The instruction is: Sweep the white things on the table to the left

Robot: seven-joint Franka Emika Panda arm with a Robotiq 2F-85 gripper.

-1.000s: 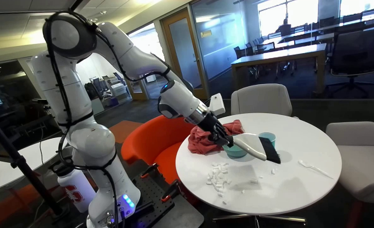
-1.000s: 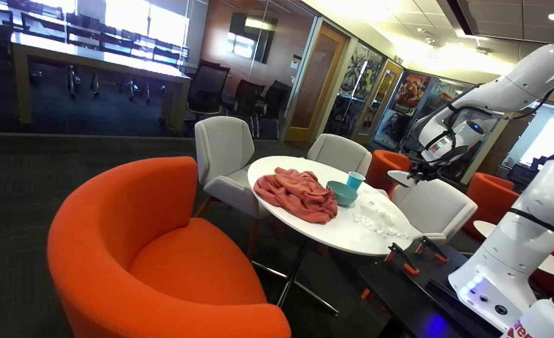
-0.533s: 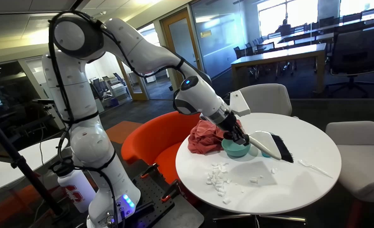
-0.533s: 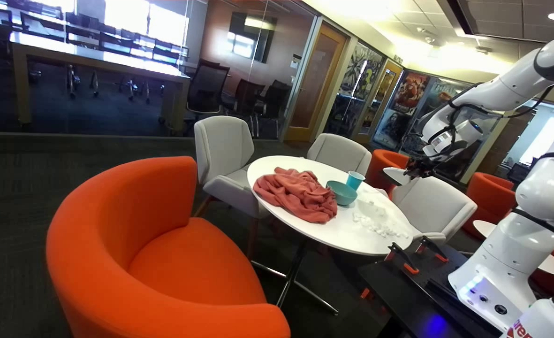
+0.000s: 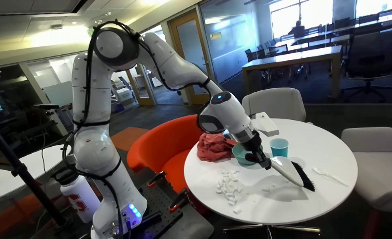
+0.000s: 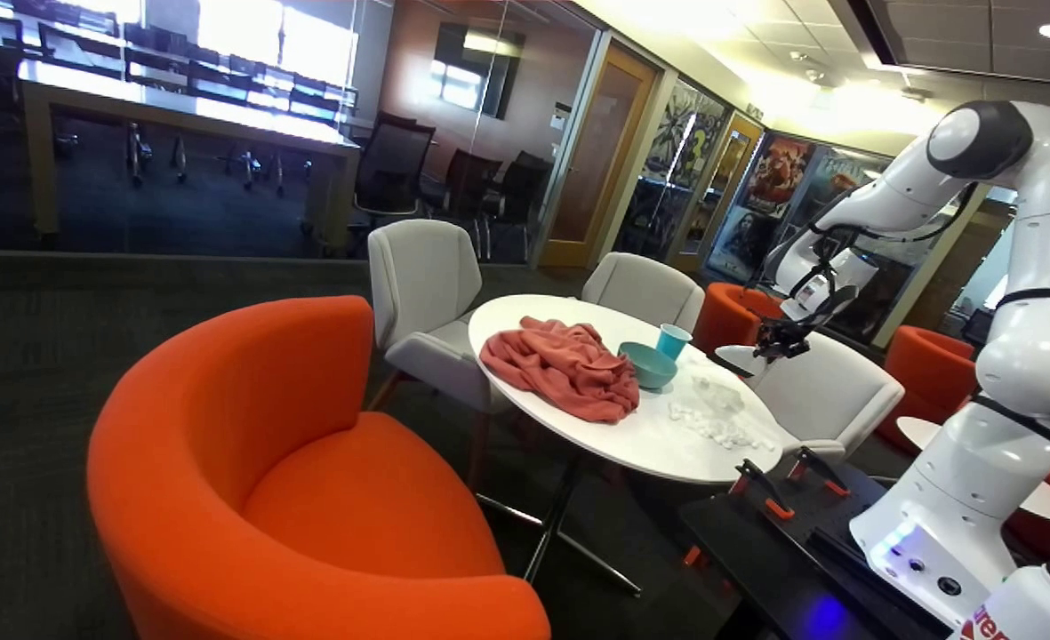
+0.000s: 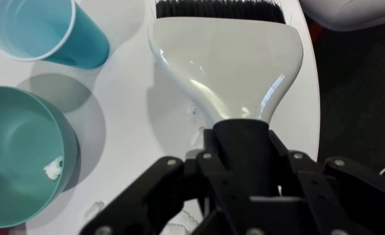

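Note:
The white things [image 5: 227,187] lie in a loose pile on the near-left part of the round white table [image 5: 332,146]; they also show in an exterior view [image 6: 720,428]. A few stray pieces [image 5: 266,189] lie to the right of the pile, below the brush. My gripper [image 5: 265,162] is shut on the black handle of a white brush [image 5: 287,171] with black bristles. In the wrist view the fingers [image 7: 243,138] press on both sides of the handle, and the brush [image 7: 228,58] points away. The brush is tilted down above the table, with its shadow beneath; bristle contact cannot be told.
A teal bowl [image 5: 240,154], with a white piece [image 7: 53,168] inside, and a blue cup [image 5: 279,147] stand close to the arm and brush. A red cloth [image 5: 212,147] lies behind the bowl. A white plastic utensil [image 5: 330,176] lies right of the brush. Chairs surround the table.
In an exterior view, my gripper and brush have moved right and down toward the table, and the bristles tilt lower. The cup shows fully again. The pile looks nearly unchanged.

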